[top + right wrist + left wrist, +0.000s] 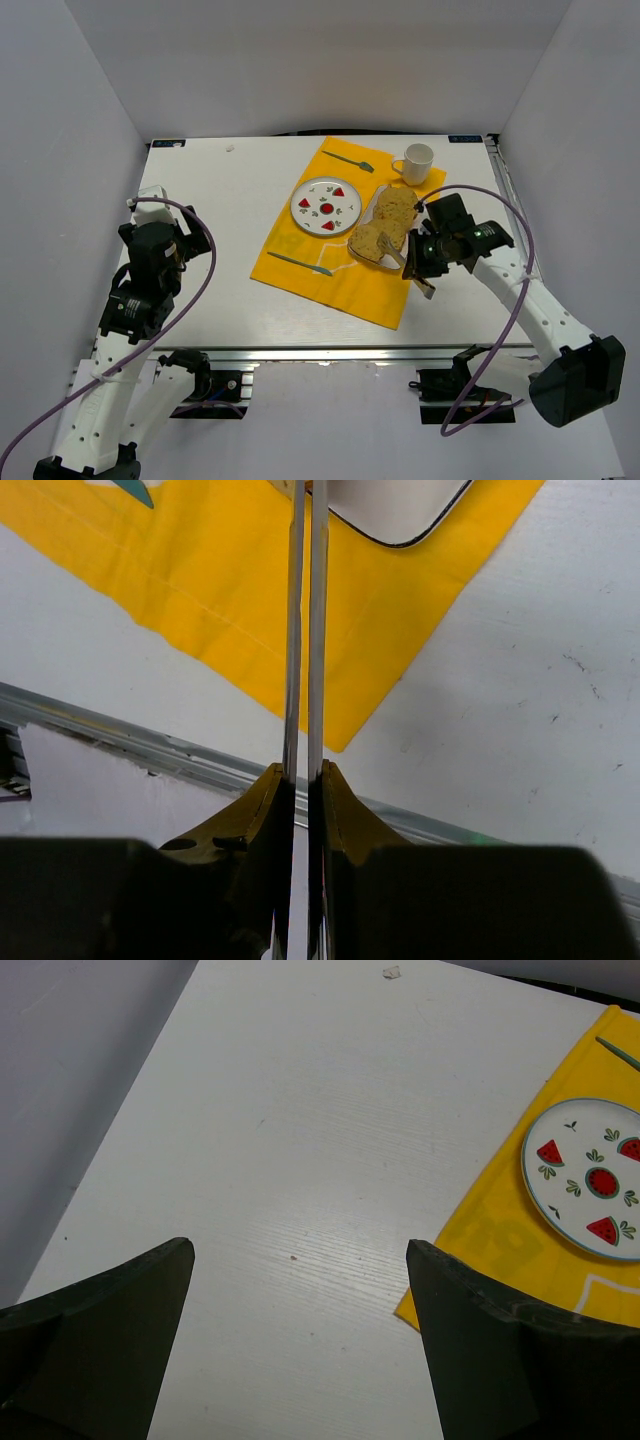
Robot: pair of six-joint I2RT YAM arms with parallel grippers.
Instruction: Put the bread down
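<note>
At the far left, the left end effector (185, 245) hangs over the bare white counter (220, 200). The left wrist view shows its two dark fingers (120, 1340) spread wide apart with nothing between them.

Right of it, a yellow placemat (350, 290) lies skewed on the counter. A knife (300, 263) rests on the mat's near left part. Just beyond the knife is a round white plate (325, 207) printed with watermelon slices and carrying no food. A teal-handled utensil (348, 160) lies near the mat's far edge.

Just right of the plate, the bread (385, 225) lies as overlapping golden-tan slices with darker crust. The slices sit on a pale dish (395, 510) with a dark rim, on the right part of the mat. A white mug (415, 162) stands behind the bread, at the mat's far right corner.

The right end effector (415, 265) sits at the near right side of the bread. In the right wrist view its fingers (345, 820) are clamped on a pair of metal tongs (303, 630), pressing the two blades almost together. The blades reach toward the dish. Their tips run out of that view, so it cannot be told whether they touch a slice.
</note>
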